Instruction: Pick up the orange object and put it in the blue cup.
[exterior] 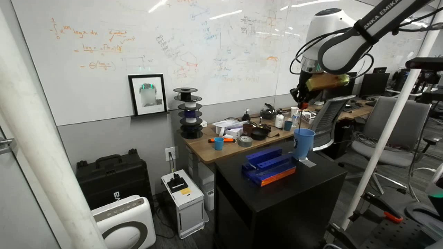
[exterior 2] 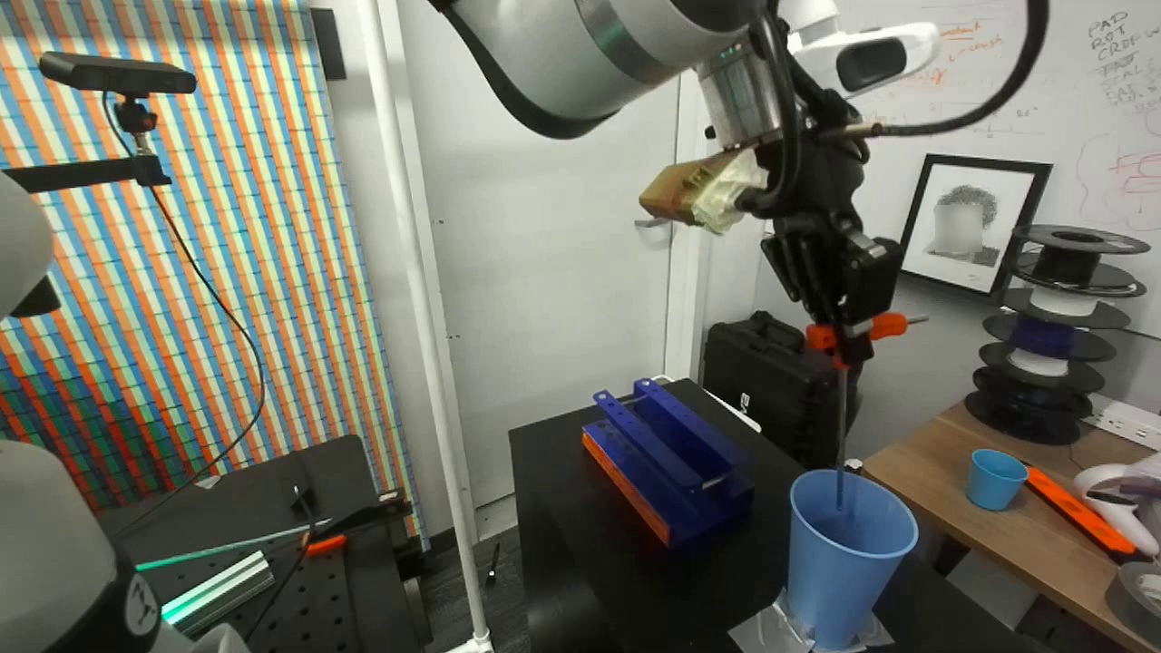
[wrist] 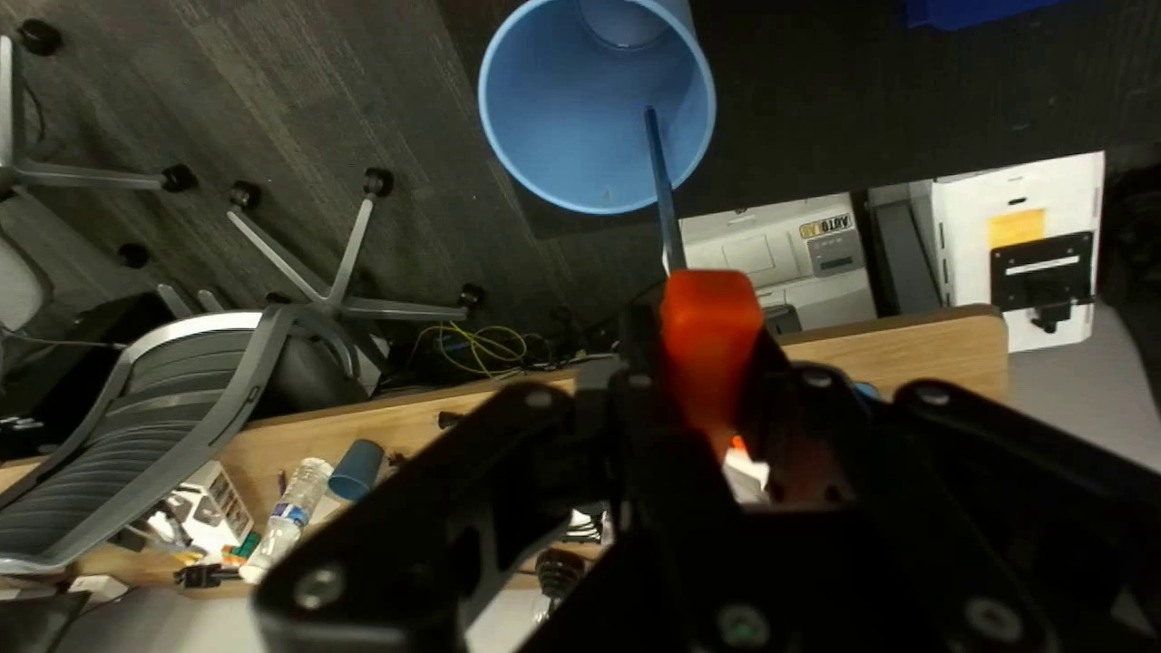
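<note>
i've got my gripper clamped on the orange tool, long axis near vertical, tip down at the mouth of the cup below. free air between gripper and rim; the tray sits lower, beside the cup. my arm slants in above, wrist down.

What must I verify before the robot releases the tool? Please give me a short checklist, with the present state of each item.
1. Grip: ok, the gripper is closed on the orange handle.
2. Aim: ok, in the wrist view the shaft ends within the outline of the blue cup.
3. Depth: cannot tell how deep the shaft goes.
4. Release height: not ok, I think; the handle is well above the cup in both exterior views.
5. Cup: ok, upright on the black cabinet.
6. Fixing: cannot tell; tape shows at the base, but not how firmly it holds.
</note>
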